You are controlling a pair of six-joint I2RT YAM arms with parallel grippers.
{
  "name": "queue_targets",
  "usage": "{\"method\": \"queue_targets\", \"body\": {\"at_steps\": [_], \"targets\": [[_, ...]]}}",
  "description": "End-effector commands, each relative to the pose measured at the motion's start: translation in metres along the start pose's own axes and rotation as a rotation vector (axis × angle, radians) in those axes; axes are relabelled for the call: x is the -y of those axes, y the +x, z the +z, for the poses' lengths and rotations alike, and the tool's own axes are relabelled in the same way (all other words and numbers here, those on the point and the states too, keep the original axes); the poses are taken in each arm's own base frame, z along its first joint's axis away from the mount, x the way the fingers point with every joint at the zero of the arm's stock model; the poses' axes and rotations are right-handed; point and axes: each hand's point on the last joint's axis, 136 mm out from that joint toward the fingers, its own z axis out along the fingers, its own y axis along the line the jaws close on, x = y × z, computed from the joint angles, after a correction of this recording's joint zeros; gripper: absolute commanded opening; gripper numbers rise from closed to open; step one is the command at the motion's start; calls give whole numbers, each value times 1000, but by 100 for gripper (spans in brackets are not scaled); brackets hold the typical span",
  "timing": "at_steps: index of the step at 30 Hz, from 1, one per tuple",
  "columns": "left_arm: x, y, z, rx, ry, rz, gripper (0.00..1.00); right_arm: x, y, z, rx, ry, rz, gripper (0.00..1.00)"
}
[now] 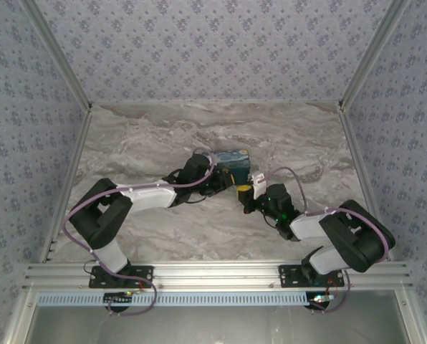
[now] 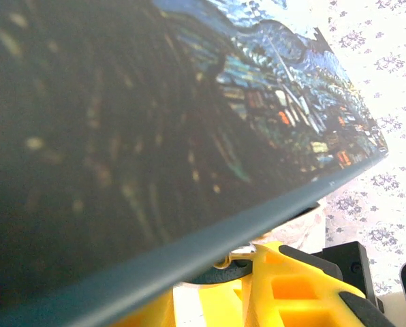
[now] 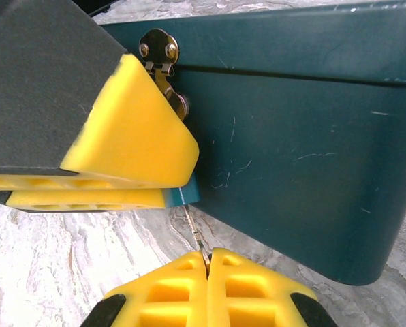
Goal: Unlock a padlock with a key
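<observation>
Room: box (image 1: 231,156) wall crowds your end effectors; worktop (image 1: 142,136) open around.
Left end effector (image 3: 172,187): clamped on padlock (image 3: 183,196).
Right end effector (image 3: 206,262): pinching key (image 3: 196,231), aimed boxward.

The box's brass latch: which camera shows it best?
The right wrist view: the brass latch sits close and sharp on the teal box, both screws plain. From the top external camera it is too small to make out; the left wrist camera faces the box's printed lid instead.

Robot test booth, floral-papered walls (image 1: 213,50), marble-look tabletop (image 1: 199,136), aluminium frame rail (image 1: 213,272)
</observation>
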Motion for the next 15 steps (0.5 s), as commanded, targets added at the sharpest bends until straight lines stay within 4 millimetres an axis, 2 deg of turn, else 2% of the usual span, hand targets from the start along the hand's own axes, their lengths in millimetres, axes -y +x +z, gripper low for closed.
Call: {"method": "queue_targets", "body": {"at_steps": [1, 15], "targets": [[20, 0, -9, -13, 56, 23, 24, -7, -28, 3, 81, -18, -38, 0], [20, 2, -11, -27, 59, 39, 24, -12, -38, 14, 116, -58, -14, 0]]}}
